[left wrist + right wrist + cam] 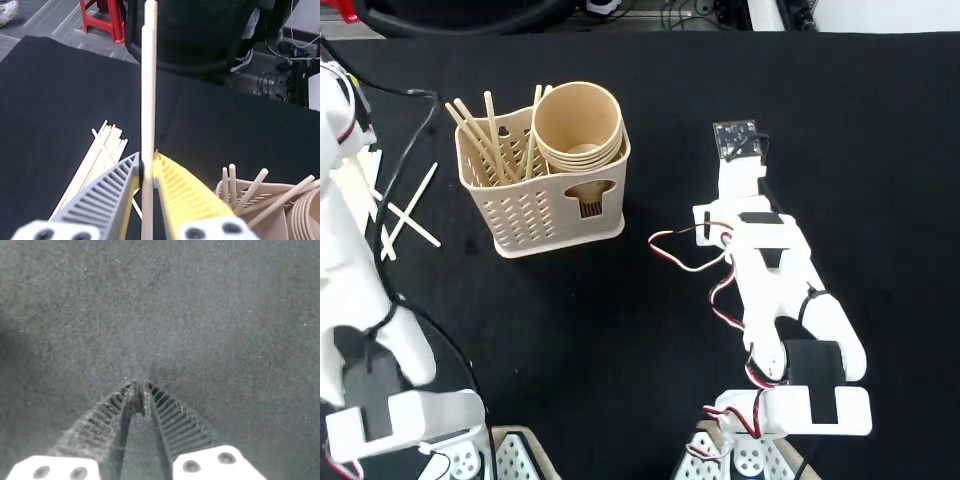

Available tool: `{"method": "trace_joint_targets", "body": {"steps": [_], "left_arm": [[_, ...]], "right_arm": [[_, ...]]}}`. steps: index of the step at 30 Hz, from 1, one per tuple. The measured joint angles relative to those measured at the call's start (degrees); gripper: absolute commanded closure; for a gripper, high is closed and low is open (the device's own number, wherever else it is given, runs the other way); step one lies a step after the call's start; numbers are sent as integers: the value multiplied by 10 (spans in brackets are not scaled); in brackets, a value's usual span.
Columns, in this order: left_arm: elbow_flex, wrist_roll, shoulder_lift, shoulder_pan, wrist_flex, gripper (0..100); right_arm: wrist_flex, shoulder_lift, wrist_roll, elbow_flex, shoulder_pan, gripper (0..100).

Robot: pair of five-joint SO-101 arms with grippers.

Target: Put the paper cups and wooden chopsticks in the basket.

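The beige slotted basket point(545, 215) stands left of the table's middle. It holds stacked paper cups point(578, 125) and several wooden chopsticks point(485, 140). My left gripper point(147, 159) is shut on two chopsticks point(148, 75), which stick out straight past the fingertips. Beyond that gripper, a bundle of loose chopsticks point(97, 157) lies on the black cloth, with the basket point(250, 192) and a cup rim point(305, 215) off to one side. The left arm point(345, 260) rises along the left edge. My right gripper point(135, 389) is shut on nothing, just above bare cloth.
Two crossed chopsticks point(408, 215) lie on the cloth left of the basket, with more point(365, 170) beside the left arm. The right arm point(770, 270) sits folded right of the basket, trailing loose wires point(685, 250). A red stool point(102, 15) stands beyond the table.
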Motion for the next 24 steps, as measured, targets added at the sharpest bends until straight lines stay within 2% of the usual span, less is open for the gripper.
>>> {"method": "trace_joint_targets", "body": {"steps": [6,10,14,18,21,24], "left_arm": [[141,11,-103,31,-71,970],[302,18,-243,52,-175,970],[527,18,-415,77,-354,971],[757,20,-552,113,-566,971],[891,21,-599,141,-723,971],[962,21,-607,162,-830,971]], "right_arm": [[0,0,0,0,0,987],[0,0,0,0,0,987],[0,0,0,0,0,987],[0,0,0,0,0,987],[0,0,0,0,0,987],[0,0,0,0,0,987]]}}
